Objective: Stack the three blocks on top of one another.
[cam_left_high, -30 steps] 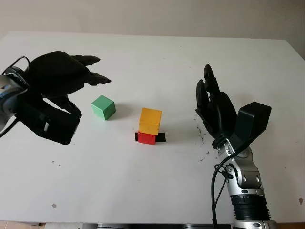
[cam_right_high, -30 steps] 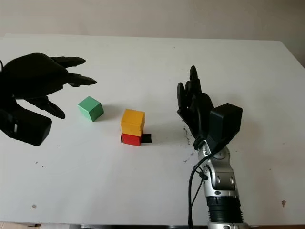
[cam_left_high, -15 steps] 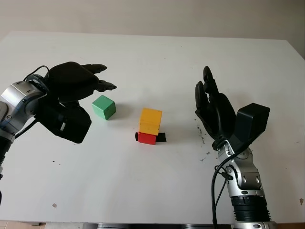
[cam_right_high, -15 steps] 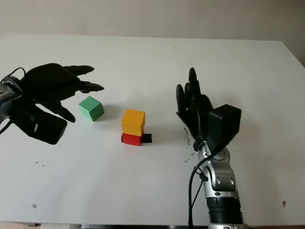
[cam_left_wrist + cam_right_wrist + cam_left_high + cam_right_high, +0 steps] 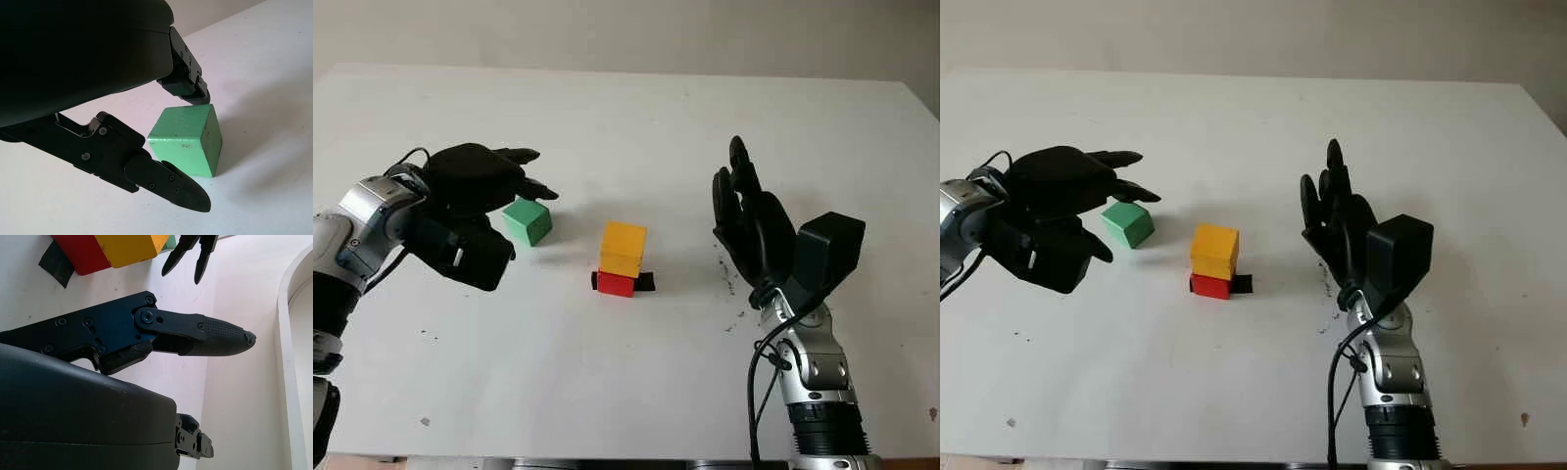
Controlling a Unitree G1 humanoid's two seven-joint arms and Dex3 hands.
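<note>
On the white matte table [image 5: 636, 108], the solid green cube [image 5: 527, 219] sits left of centre in the head view, resting on one face with a corner turned toward the camera, and the black three-finger left hand [image 5: 475, 186] hovers just beside and partly over it from the left, holding nothing, open. In the left wrist view one finger [image 5: 166, 181] reaches along the near side of the cube while another fingertip [image 5: 188, 88] hangs just above its far top edge, a placing that reads as a bracket set up for a pinch across opposite faces; no contact is visible yet. Near the middle of the frame the yellow cube [image 5: 623, 248] already stands on the smaller red block [image 5: 615, 284], which sits on a scrap of black tape [image 5: 644, 282], so the green cube looks like the last piece to go on top. The right hand [image 5: 749, 220] is raised at the right of the frame, open and well apart from the stack, probably kept clear so it cannot knock it. The cubes look hard, flat-faced and sharp-edged, with a dull painted finish that should grip well; the green one shows small scuffs on its side.
</note>
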